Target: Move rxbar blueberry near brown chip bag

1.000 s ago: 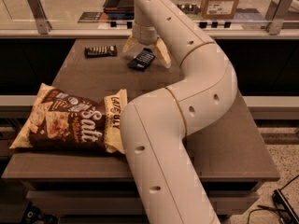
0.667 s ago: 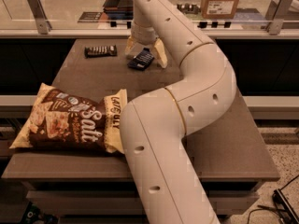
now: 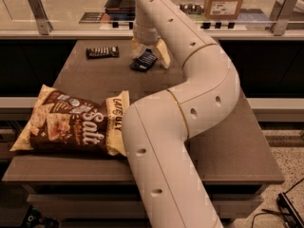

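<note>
The rxbar blueberry [image 3: 143, 61], a small dark-blue wrapped bar, lies on the brown table [image 3: 95, 75] at the far middle. My gripper [image 3: 149, 56] hangs over it, pointing down. Its cream fingers [image 3: 163, 55] stand spread on either side of the bar, and I cannot tell if they touch it. The brown chip bag [image 3: 71, 122], large and puffy with white "Salt" lettering, lies at the near left of the table, partly behind my arm.
A dark brown wrapped bar [image 3: 101, 52] lies at the far left of the table. My white arm [image 3: 190, 108] crosses the table's middle and right. A rail with metal posts [image 3: 38, 13] and a cardboard box [image 3: 225, 1] stand behind the table.
</note>
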`<action>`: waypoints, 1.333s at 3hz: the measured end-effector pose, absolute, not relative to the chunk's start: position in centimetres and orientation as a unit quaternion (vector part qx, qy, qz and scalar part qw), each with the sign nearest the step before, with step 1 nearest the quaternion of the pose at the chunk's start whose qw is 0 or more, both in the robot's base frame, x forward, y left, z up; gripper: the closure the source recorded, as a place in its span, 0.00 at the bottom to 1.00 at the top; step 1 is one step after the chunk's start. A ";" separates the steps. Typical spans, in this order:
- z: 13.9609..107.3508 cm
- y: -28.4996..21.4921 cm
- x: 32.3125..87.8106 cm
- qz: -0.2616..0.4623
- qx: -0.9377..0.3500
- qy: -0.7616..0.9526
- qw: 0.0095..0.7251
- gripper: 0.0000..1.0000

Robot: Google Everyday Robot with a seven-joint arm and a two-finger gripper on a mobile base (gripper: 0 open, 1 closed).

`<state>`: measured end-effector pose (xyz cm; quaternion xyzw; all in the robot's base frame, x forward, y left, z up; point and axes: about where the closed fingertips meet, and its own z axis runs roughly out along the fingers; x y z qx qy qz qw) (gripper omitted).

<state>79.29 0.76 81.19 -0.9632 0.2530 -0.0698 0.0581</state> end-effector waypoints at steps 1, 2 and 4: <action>81.9 0.8 79.2 -0.070 -0.963 0.253 0.058 0.79; 82.4 0.8 78.8 -0.070 -0.963 0.253 0.058 1.00; 83.4 0.5 79.5 -0.088 -0.958 0.262 0.073 1.00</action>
